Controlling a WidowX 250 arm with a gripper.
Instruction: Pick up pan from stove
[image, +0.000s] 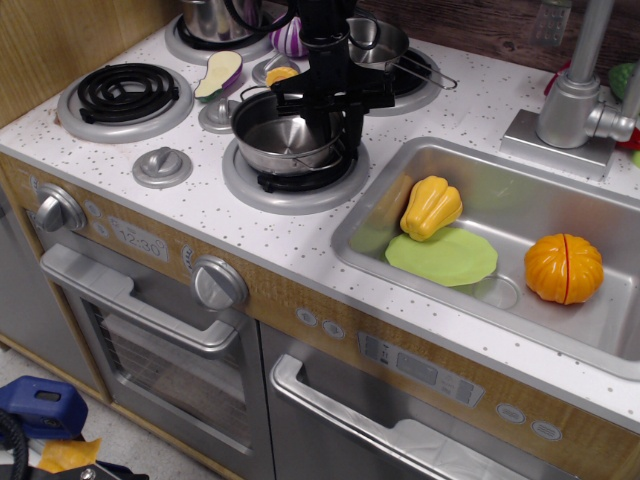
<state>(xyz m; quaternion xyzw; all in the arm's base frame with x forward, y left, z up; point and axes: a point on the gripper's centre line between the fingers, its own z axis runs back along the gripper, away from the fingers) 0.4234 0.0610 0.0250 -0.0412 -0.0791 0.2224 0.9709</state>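
A small steel pan (283, 133) sits on the front burner (296, 182) of the toy stove, tipped, with its left side raised. My black gripper (336, 116) comes down from above onto the pan's right rim. One finger is inside the pan and one outside, closed on the rim.
A black coil burner (125, 92) lies at the left, with knobs (162, 166) and an eggplant slice (219, 74) near it. A steel pot (215, 15) and a second pan (385, 42) stand behind. The sink (372, 225) to the right holds a yellow pepper (430, 207), a green plate (443, 257) and an orange pumpkin (563, 268). A faucet (578, 95) stands behind the sink.
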